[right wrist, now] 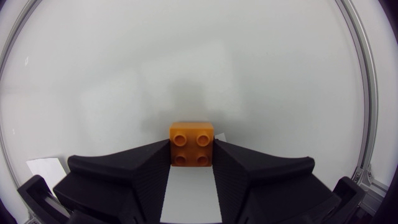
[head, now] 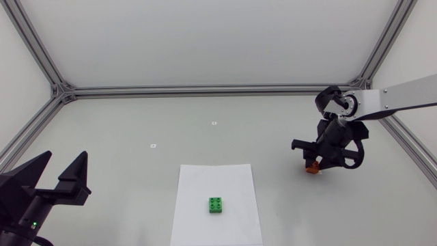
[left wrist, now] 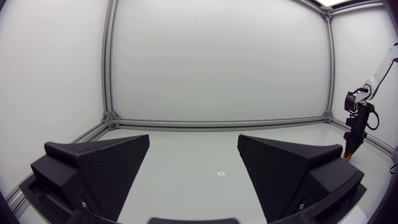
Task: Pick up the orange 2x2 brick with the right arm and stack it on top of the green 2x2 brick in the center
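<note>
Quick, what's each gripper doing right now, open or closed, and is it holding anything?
The left gripper is open, holding nothing.
The right gripper is closed on the orange brick.

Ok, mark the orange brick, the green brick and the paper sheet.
orange 2x2 brick [right wrist: 191,144], right wrist view, studded top face
green 2x2 brick [head: 216,205], head view, studded top face
white paper sheet [head: 196,205], head view, bare part beside the green brick
</note>
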